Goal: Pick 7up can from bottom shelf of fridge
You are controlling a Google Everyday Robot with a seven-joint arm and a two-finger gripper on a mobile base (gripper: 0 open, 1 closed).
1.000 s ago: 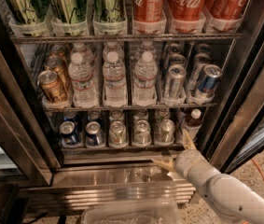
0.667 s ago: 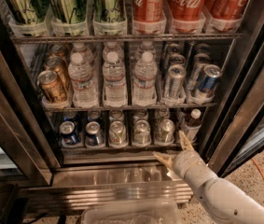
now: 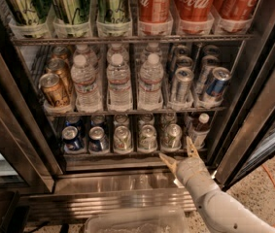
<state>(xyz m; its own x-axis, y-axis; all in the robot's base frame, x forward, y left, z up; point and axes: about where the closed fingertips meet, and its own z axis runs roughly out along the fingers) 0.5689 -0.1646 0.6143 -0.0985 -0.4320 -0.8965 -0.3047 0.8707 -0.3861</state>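
Camera view: the hand (image 3: 180, 154) hovered empty, fingers spread, at the front ledge, just below the 7up can (image 3: 172, 136) standing on the bottom shelf (image 3: 78, 156) of the fridge (image 3: 30, 125).

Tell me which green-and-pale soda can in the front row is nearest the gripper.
The rightmost short green-and-pale can, next to the white-capped bottle; gripper just below it, jaws open.

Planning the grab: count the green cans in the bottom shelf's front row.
3: left can, middle can, right can, right of two blue cans. More stand behind, partly hidden. The claw, open, hovers just before the right can.
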